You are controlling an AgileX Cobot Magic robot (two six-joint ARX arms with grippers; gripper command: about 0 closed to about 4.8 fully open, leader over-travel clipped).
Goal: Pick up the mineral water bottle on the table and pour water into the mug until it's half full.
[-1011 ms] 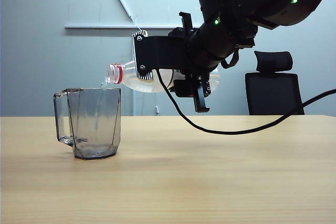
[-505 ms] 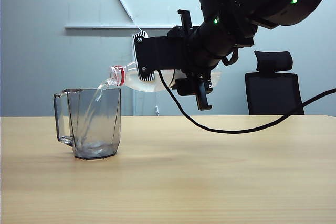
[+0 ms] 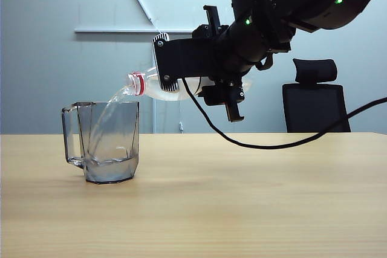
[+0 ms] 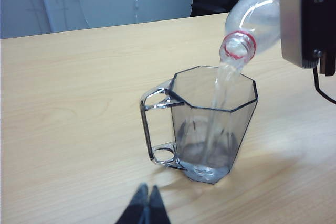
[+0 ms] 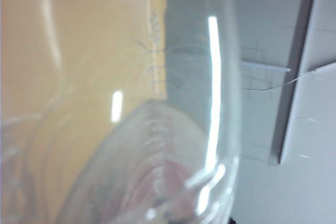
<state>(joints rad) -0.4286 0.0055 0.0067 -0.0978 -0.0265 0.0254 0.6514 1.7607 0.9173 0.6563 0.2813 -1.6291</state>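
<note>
Clear water (image 3: 107,113) streams from the mineral water bottle (image 3: 158,86), which the right claw (image 3: 170,64) holds clamped and tipped nearly level above the desk (image 3: 242,197). Below and just beyond the bottle's mouth stands the mug (image 3: 107,143), with a shallow pool at its base. Near the mug, the left claw (image 4: 145,207) hangs low with its tips pressed together.

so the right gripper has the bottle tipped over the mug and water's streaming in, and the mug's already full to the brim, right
Not full. The exterior view shows the water only near the bottom of the mug, well under half. The rest holds: the right gripper holds the mineral water bottle tipped, its stream entering the mug.
</note>
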